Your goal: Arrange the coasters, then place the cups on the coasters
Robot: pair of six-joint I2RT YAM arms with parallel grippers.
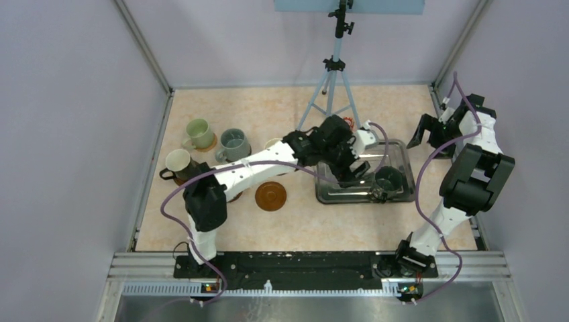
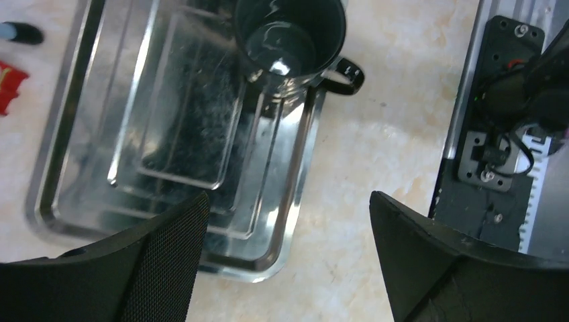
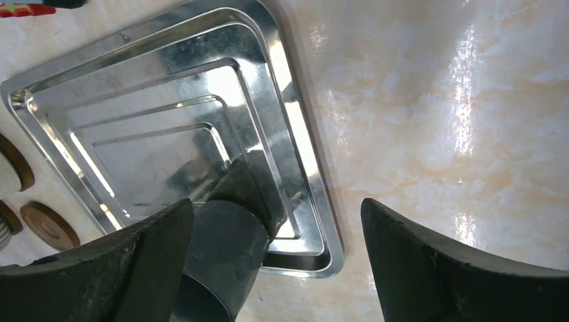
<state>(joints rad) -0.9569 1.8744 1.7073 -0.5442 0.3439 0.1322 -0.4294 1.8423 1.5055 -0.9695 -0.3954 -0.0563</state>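
Observation:
A dark teal-grey cup (image 1: pixel 388 178) (image 2: pixel 288 40) (image 3: pixel 221 261) stands upright in the near right corner of the steel tray (image 1: pixel 362 200). My left gripper (image 1: pixel 352 168) (image 2: pixel 288 201) hovers open above the tray, just left of that cup, and holds nothing. My right gripper (image 1: pixel 428 142) (image 3: pixel 278 208) hangs open and raised to the right of the tray, looking down on the cup. A bare coaster (image 1: pixel 270 196) (image 3: pixel 47 225) lies left of the tray. At the far left stand a pale green cup (image 1: pixel 199 132), a grey-blue cup (image 1: pixel 233 144) and a white cup (image 1: pixel 178 163). Coaster edges show under the green and white ones.
A camera tripod (image 1: pixel 332 74) stands behind the tray, with a small red object (image 1: pixel 347 121) (image 2: pixel 10 87) by its feet. A cream cup (image 1: pixel 273 143) is mostly hidden behind my left arm. Walls enclose the table on three sides.

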